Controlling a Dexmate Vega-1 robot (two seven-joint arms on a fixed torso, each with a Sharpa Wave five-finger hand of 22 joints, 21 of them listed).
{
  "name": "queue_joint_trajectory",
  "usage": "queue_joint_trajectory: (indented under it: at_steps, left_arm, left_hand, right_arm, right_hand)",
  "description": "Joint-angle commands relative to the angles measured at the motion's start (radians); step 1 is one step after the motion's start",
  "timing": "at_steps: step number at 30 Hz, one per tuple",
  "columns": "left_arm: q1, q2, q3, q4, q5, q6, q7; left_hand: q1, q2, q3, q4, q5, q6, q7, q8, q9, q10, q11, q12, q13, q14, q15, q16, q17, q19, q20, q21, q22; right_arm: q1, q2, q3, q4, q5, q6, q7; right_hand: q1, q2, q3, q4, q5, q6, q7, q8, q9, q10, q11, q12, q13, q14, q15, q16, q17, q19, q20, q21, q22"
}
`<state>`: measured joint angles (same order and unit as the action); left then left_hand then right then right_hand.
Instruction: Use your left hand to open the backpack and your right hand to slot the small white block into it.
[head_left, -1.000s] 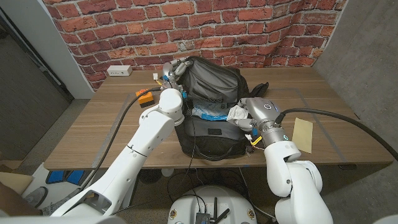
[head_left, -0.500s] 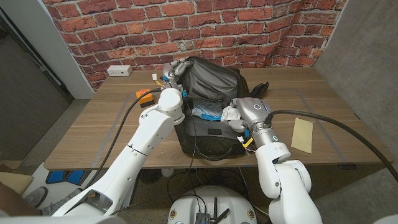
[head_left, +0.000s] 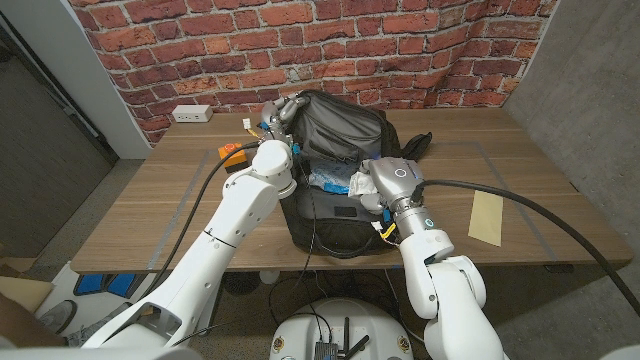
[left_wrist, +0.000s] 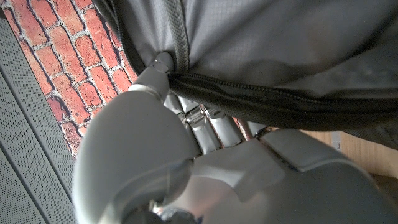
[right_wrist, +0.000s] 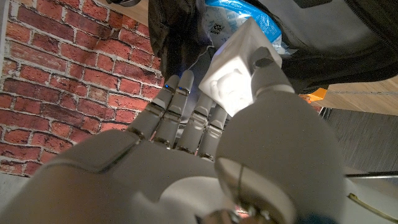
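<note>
Centrally, the black backpack (head_left: 335, 175) lay on the wooden table (head_left: 150, 210) with its main compartment open; a blue-and-white plastic packet (head_left: 330, 182) sat inside. The left hand (head_left: 280, 112) gripped the zippered rim of the raised flap (left_wrist: 261, 56) at the backpack's far side. The right hand (head_left: 378, 185) pinched the small white block (right_wrist: 235, 73) between thumb and fingers, just over the opening beside the packet.
</note>
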<state>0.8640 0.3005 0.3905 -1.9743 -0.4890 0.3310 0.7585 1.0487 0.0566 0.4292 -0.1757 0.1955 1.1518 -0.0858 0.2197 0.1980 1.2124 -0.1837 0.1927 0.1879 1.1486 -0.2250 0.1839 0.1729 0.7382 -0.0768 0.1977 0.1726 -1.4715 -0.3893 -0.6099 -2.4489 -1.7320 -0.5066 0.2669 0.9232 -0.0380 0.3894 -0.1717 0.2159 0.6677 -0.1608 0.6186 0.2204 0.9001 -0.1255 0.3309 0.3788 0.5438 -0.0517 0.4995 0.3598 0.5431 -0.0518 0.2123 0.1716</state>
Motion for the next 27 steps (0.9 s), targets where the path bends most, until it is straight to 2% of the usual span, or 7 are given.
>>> queue_joint_trajectory:
  at_steps: [1,16,22,27]
  left_arm:
    - [-0.006,0.007,0.0,0.007,-0.036,-0.018,-0.011]
    - [-0.001,0.019,-0.002,-0.008,-0.068,-0.023,-0.009]
    - [-0.003,0.023,-0.002,-0.014,-0.076,-0.019,-0.004]
    - [0.0,0.024,-0.004,-0.015,-0.086,-0.029,-0.007]
  left_hand:
    - [0.003,0.01,0.009,0.002,0.007,0.009,0.006,0.007,0.003,0.026,-0.011,0.007,0.004,0.019,-0.016,0.005,0.004,-0.001,-0.123,0.002,0.002]
    - [0.009,0.007,0.01,-0.002,0.007,0.013,0.013,0.006,0.002,0.038,-0.007,0.009,0.003,0.038,-0.017,0.009,0.005,0.009,-0.123,0.006,0.003]
    - [0.01,0.007,0.01,-0.002,0.007,0.013,0.013,0.005,0.002,0.038,-0.007,0.008,0.003,0.039,-0.016,0.009,0.004,0.01,-0.123,0.007,0.003]
    - [0.011,0.006,0.01,-0.002,0.007,0.015,0.013,0.005,0.002,0.038,-0.007,0.008,0.003,0.04,-0.016,0.008,0.004,0.011,-0.123,0.007,0.003]
  right_arm:
    - [0.024,0.012,-0.028,0.043,-0.022,-0.007,-0.021]
    - [0.064,-0.009,-0.05,0.068,-0.007,0.004,-0.029]
    - [0.088,-0.01,-0.066,0.079,-0.023,0.013,-0.02]
    - [0.107,-0.009,-0.079,0.09,-0.035,0.021,-0.008]
  right_hand:
    - [0.062,0.06,0.005,0.003,0.008,0.03,-0.032,0.011,0.005,0.095,-0.09,0.002,0.029,0.014,-0.162,0.003,0.003,0.037,-0.039,0.017,0.008]
    - [0.064,0.06,0.003,0.005,0.009,0.034,-0.033,0.015,0.007,0.094,-0.09,0.002,0.031,0.023,-0.163,0.003,0.005,0.032,-0.034,0.015,0.009]
    - [0.066,0.062,0.003,0.006,0.01,0.032,-0.031,0.016,0.008,0.094,-0.09,0.0,0.031,0.029,-0.164,-0.002,0.005,0.061,-0.065,0.026,0.011]
    - [0.067,0.062,0.001,0.007,0.011,0.031,-0.03,0.014,0.004,0.094,-0.089,-0.001,0.032,0.034,-0.164,-0.002,0.006,0.066,-0.083,0.028,0.012]
